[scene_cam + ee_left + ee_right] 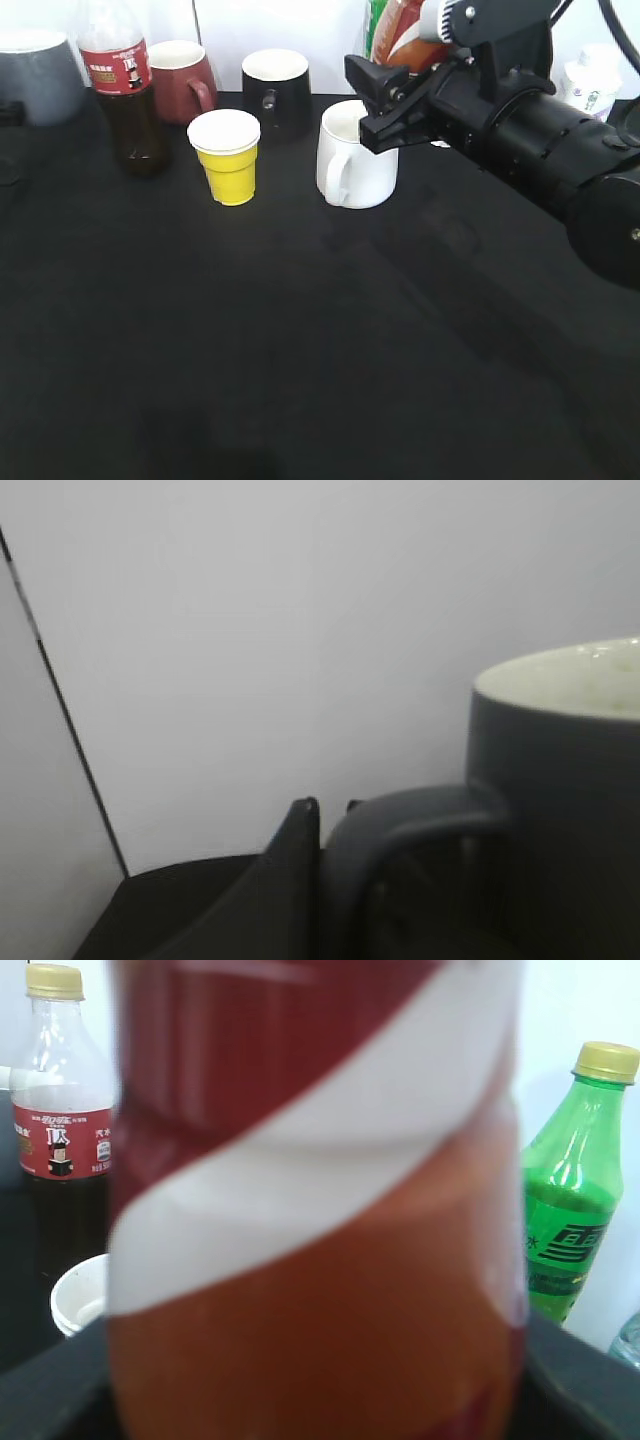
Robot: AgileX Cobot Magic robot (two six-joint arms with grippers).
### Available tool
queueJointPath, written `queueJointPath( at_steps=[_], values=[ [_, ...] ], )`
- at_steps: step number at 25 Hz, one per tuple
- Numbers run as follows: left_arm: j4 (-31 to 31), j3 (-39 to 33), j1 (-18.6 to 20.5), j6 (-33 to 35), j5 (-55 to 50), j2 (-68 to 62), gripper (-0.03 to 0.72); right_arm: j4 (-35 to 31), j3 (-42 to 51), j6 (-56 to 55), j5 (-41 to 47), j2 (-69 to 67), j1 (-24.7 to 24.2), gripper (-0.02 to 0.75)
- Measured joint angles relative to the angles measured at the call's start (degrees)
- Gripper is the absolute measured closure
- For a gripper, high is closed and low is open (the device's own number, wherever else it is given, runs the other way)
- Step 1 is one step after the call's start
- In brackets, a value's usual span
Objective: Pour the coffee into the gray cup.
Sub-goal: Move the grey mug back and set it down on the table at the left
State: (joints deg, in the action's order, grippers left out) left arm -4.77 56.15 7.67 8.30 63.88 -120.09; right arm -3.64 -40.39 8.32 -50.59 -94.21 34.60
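The coffee bottle, brown and red with a white band, is held in my right gripper. In the right wrist view the bottle fills the frame, with dark fingers at both lower corners closed on its sides. The gray cup is at the far back left. In the left wrist view its blue-gray body and loop handle are very close, and my left gripper has its fingers pinched on the handle. The cup's inside looks cream-white.
A cola bottle, dark red mug, black mug, yellow paper cup and white mug stand in the back half of the black table. A green bottle stands behind.
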Motion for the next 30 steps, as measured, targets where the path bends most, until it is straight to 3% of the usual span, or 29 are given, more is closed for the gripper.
queueJointPath(
  at_steps=[11, 18, 23, 27, 30],
  values=[
    [-3.9, 14.7, -2.4, -2.8, -2.6, -13.4, 0.643, -0.3, 0.0, 0.0, 0.0, 0.0, 0.0, 0.209],
    [-4.5, 15.7, -2.5, -3.9, -5.3, -13.8, 0.631, -0.3, 0.0, 0.0, 0.0, 0.0, 0.0, 0.209],
    [-4.9, 15.7, -2.5, -3.9, -6.1, -13.8, 0.571, -0.3, 0.0, 0.0, 0.0, 0.0, 0.0, 0.209],
    [-4.9, 12.5, -2.5, -4.1, -5.9, -12.1, 0.439, -0.3, 0.0, 0.0, -0.2, 0.0, 0.0, 0.209],
    [-4.8, 9.7, -2.5, -4.1, -5.6, -10.0, 0.417, -0.3, 0.0, 0.0, -0.2, 0.0, 0.0, 0.209]
  ],
)
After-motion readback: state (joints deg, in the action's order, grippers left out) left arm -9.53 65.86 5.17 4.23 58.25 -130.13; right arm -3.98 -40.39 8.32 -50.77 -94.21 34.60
